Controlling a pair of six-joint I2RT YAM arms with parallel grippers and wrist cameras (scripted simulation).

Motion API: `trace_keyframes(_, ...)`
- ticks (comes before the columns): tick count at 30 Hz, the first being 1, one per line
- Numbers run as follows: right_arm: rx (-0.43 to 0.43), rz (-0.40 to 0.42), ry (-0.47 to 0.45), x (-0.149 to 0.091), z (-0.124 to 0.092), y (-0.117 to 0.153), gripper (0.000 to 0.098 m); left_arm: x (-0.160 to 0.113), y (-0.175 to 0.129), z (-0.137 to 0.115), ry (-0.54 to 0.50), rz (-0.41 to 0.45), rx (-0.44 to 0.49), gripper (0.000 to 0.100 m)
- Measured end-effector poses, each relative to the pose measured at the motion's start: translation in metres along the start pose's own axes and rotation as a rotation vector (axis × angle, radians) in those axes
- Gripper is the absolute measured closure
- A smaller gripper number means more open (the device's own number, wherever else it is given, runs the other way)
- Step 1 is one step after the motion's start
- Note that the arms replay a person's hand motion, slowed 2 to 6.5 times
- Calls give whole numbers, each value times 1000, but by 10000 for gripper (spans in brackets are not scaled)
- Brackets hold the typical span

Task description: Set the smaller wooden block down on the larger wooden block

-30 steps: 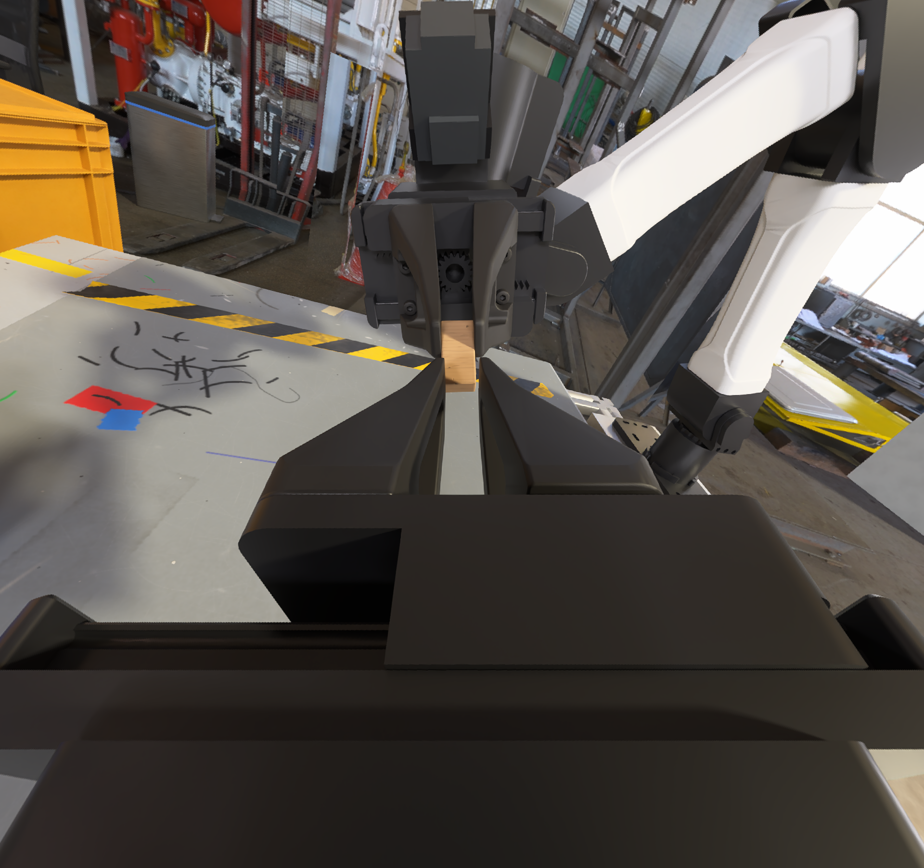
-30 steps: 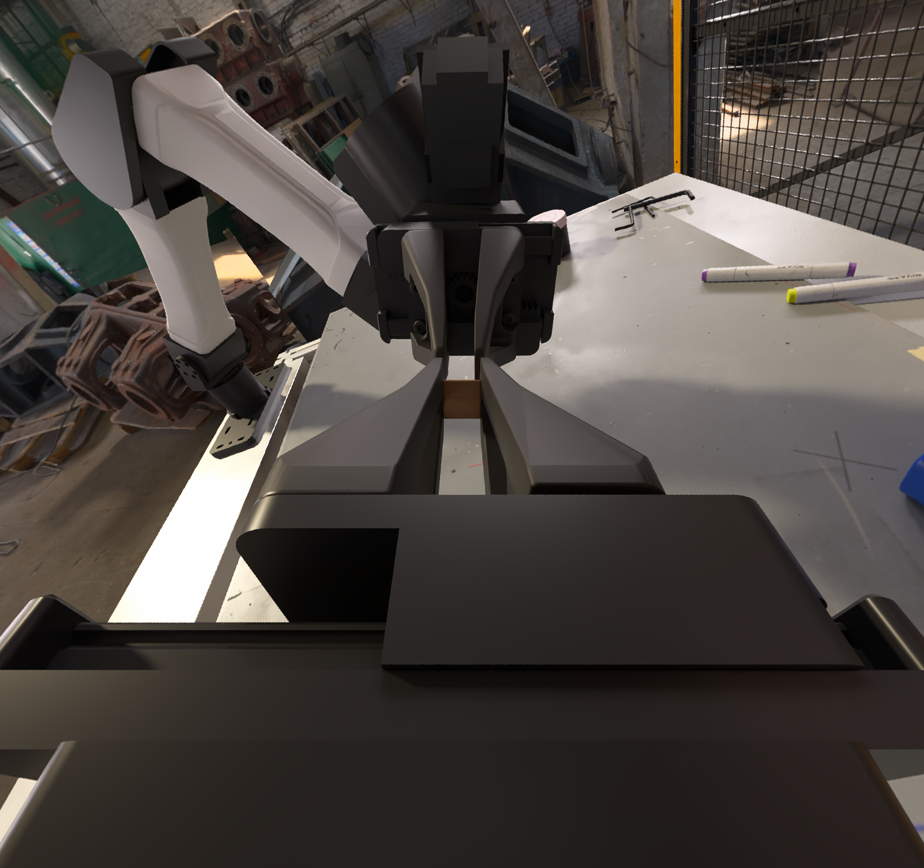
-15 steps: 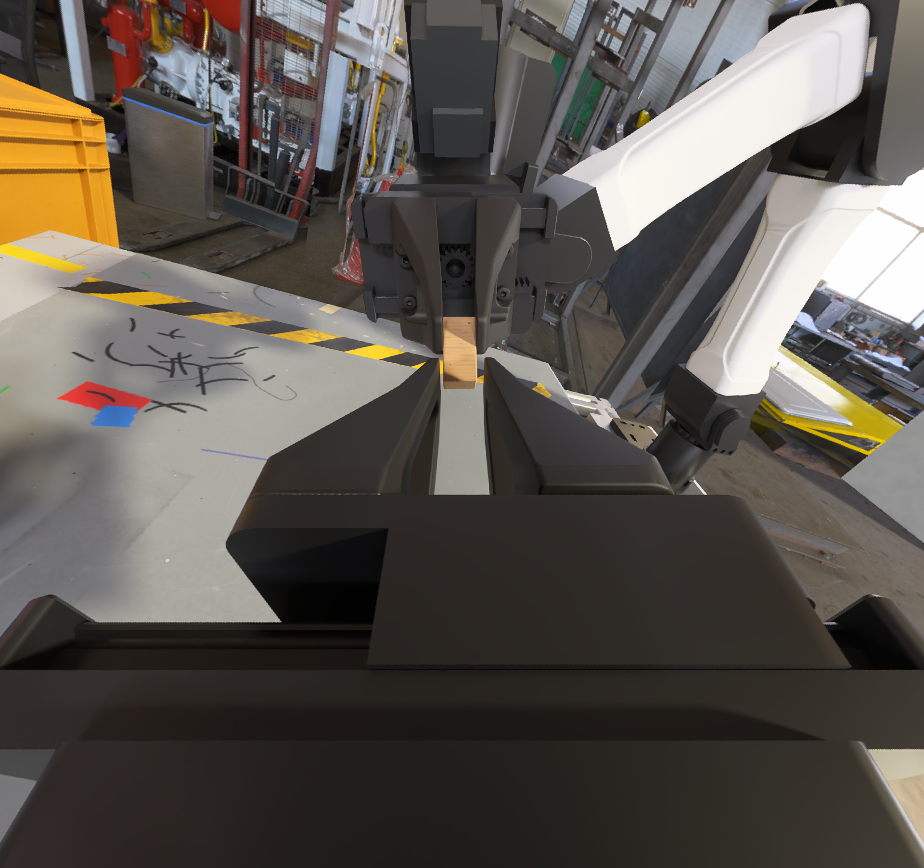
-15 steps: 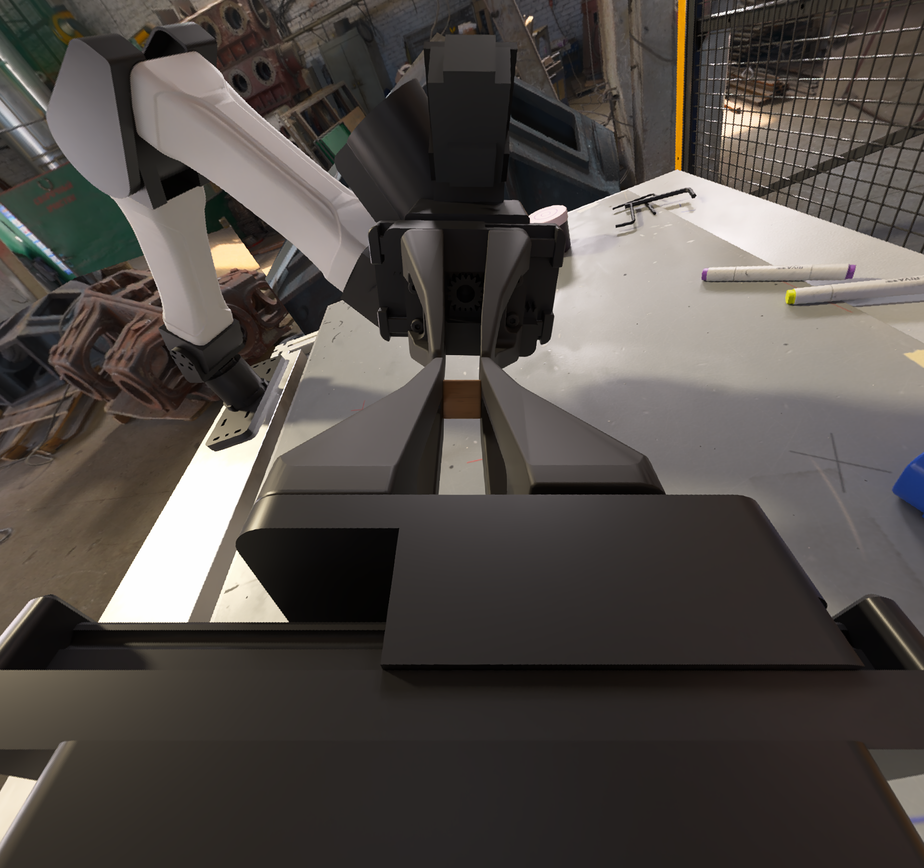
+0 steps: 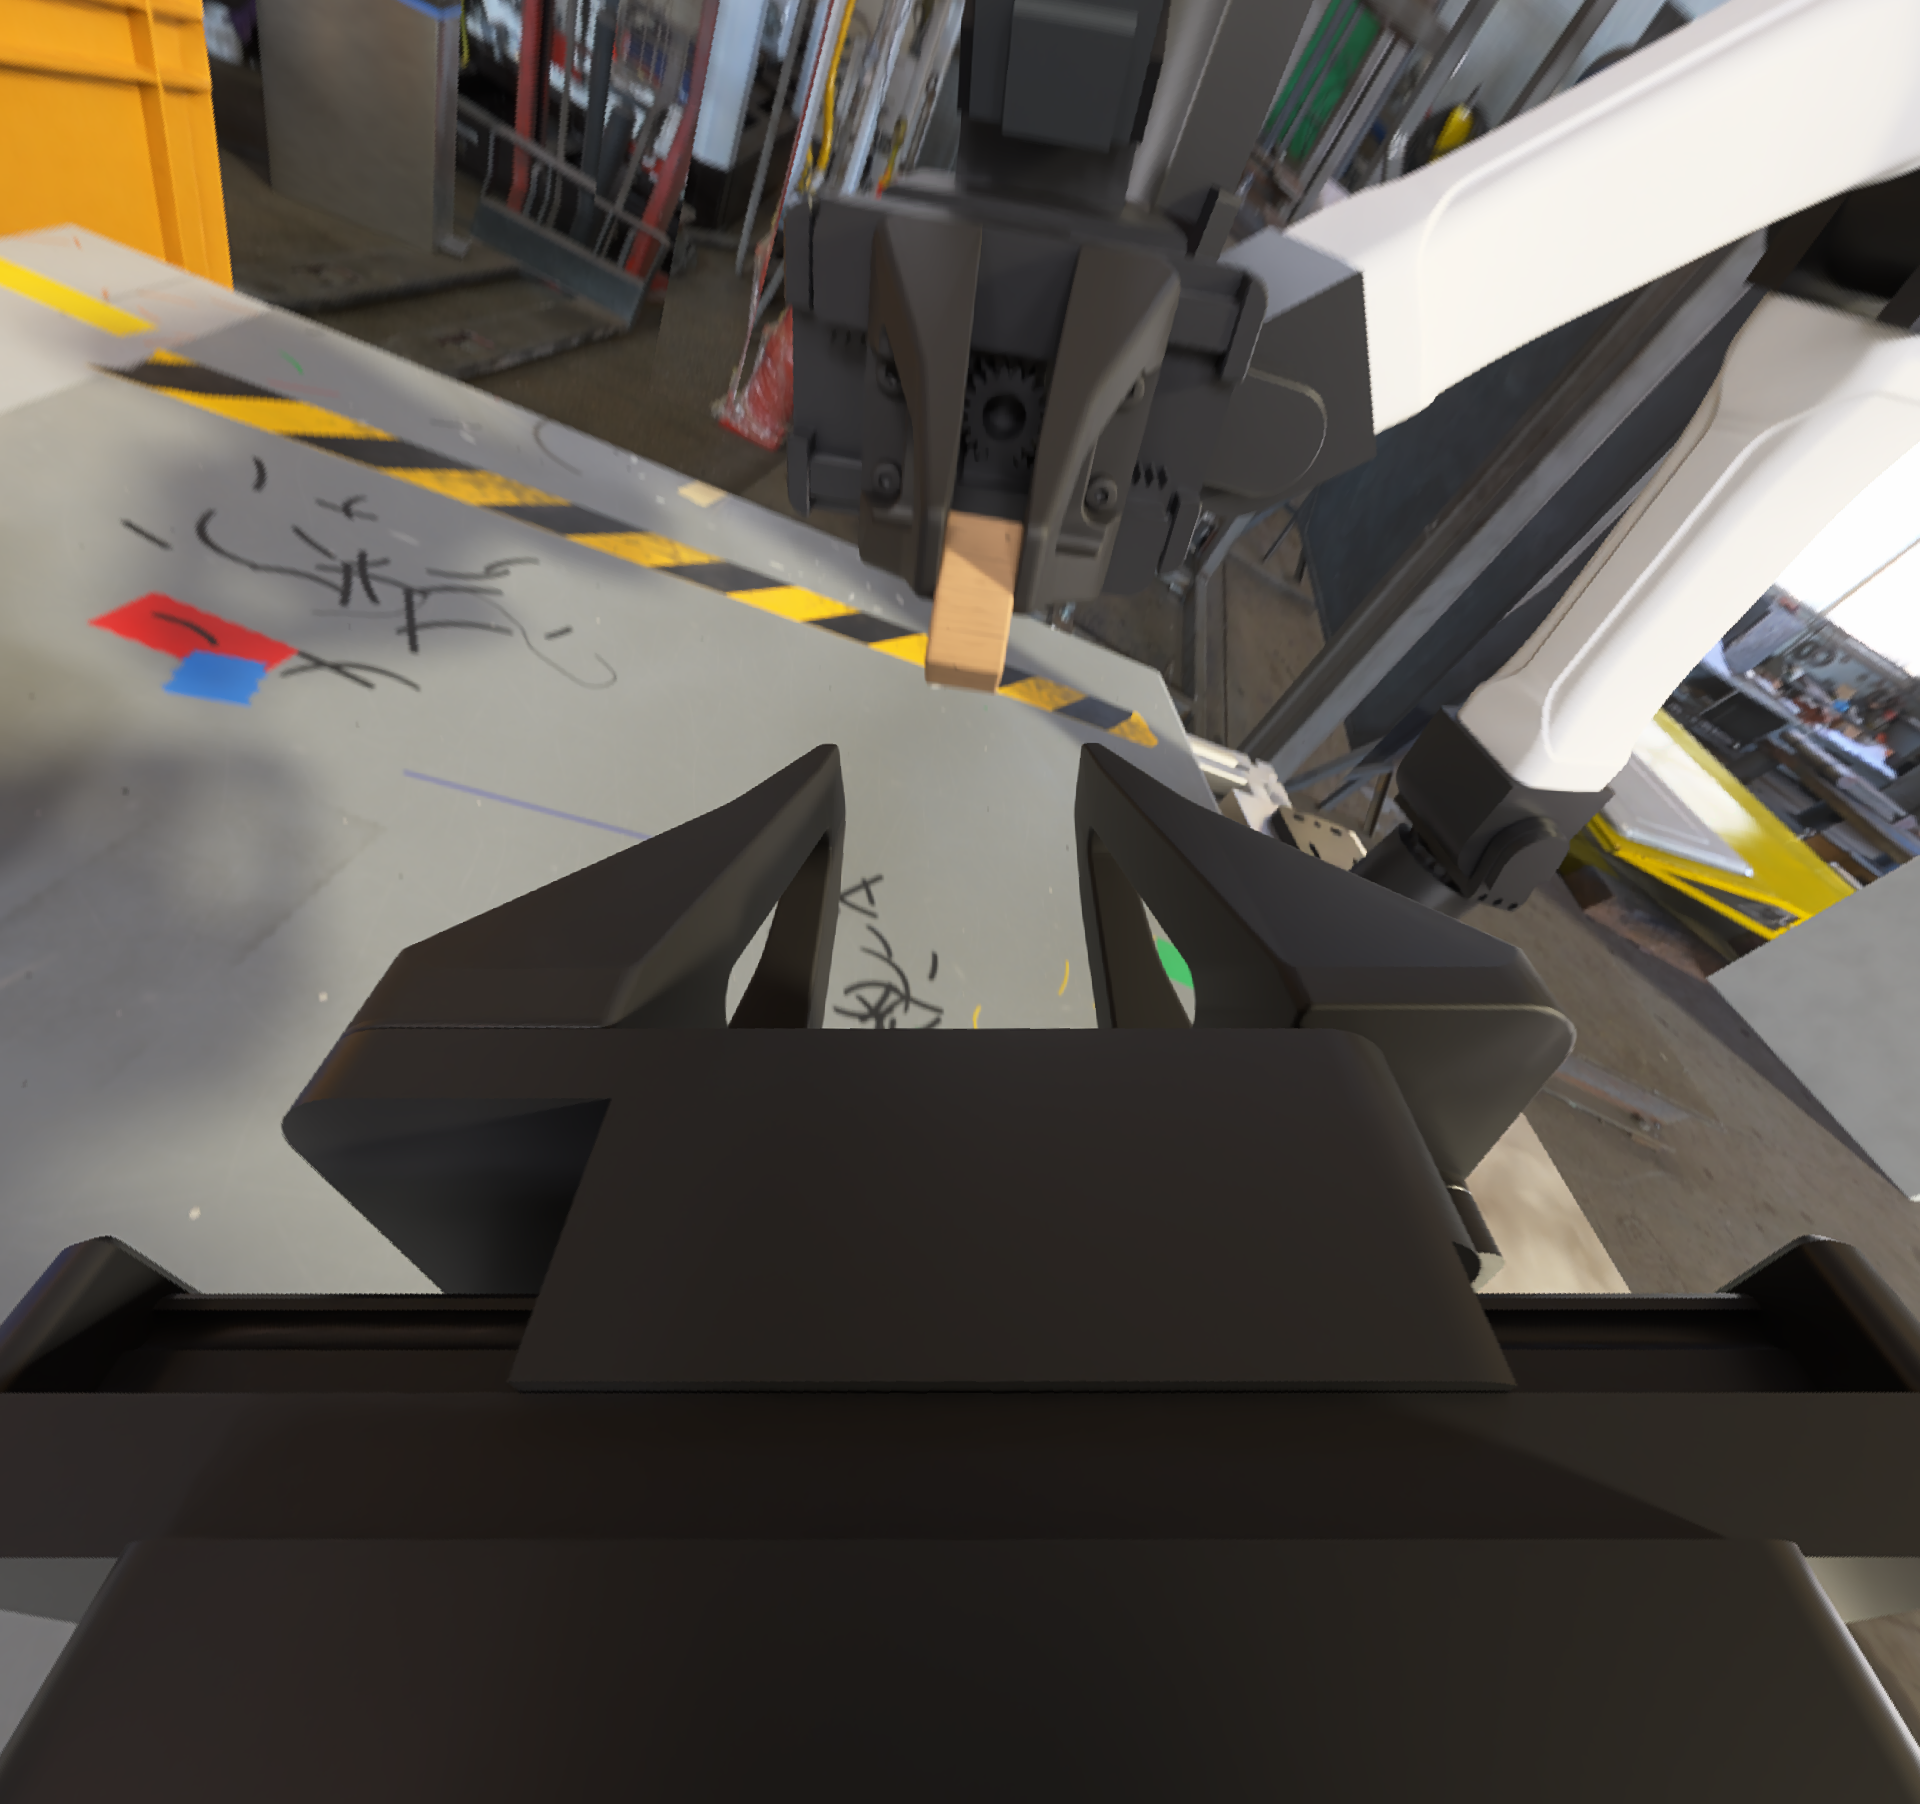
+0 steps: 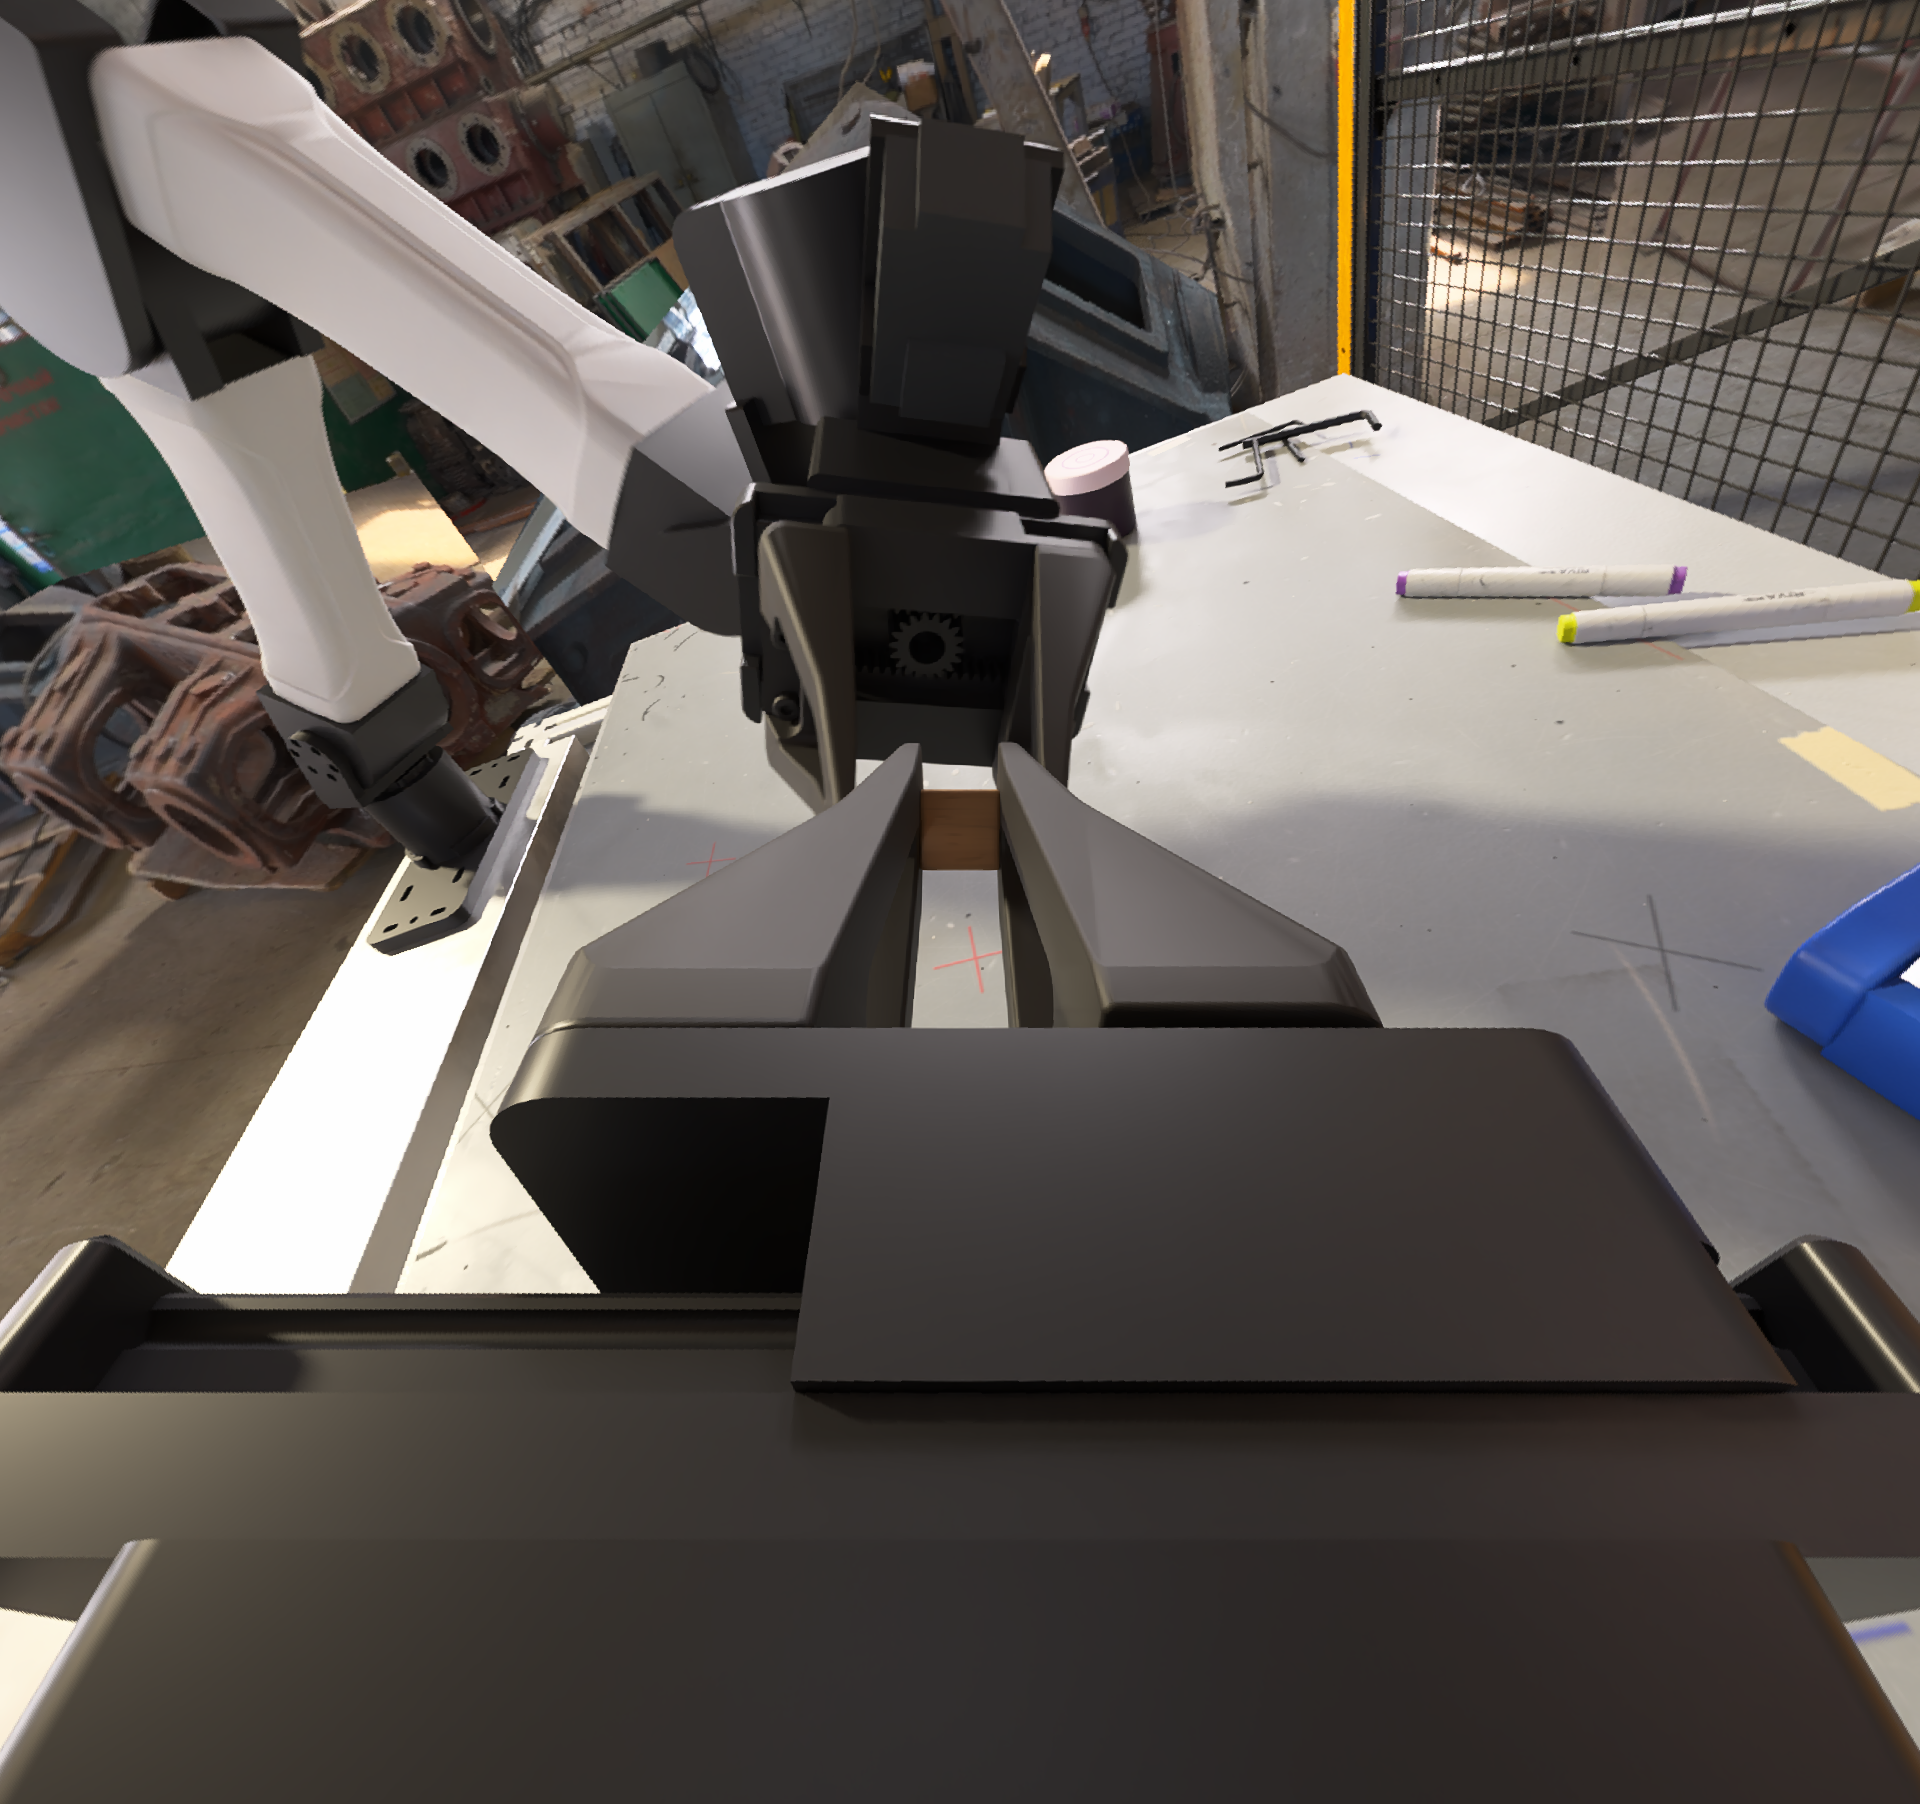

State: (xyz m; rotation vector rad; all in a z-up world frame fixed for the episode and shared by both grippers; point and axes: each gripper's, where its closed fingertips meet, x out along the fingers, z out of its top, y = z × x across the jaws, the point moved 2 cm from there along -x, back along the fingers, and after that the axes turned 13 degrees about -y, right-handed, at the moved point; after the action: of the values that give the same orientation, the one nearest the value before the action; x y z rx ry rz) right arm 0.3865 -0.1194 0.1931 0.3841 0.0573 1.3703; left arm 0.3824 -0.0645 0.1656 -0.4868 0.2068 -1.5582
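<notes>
A light wooden block (image 5: 971, 601) hangs above the grey table (image 5: 520, 798), gripped at its top by my right gripper (image 5: 977, 591), seen across from the left wrist. My left gripper (image 5: 958, 778) is open and empty, a short way back from the block and not touching it. In the right wrist view my right gripper (image 6: 958, 798) is shut on the block (image 6: 958, 824), and the open left gripper (image 6: 930, 715) faces it just beyond. No second wooden block is in view.
Two markers (image 6: 1538, 580) (image 6: 1745, 611), a pink-topped cylinder (image 6: 1091, 481), hex keys (image 6: 1288, 435) and a blue tray (image 6: 1860, 975) lie on the table's right side. A wire fence (image 6: 1662, 144) stands behind it. Yellow-black tape (image 5: 623, 539) marks the far edge.
My left gripper has opened, let go of the block and drawn back. The block stays in the right gripper, which had closed on it.
</notes>
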Motion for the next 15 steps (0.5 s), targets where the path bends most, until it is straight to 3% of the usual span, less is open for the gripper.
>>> trace_keyframes(6, -25, -36, 6, -1, 2, -1, 859, -13, -14, -13, 104, 32, 15, 600)
trace_keyframes(15, -43, -81, 100, 3, 0, -1, 859, -57, -37, -22, 218, 69, 61, 635)
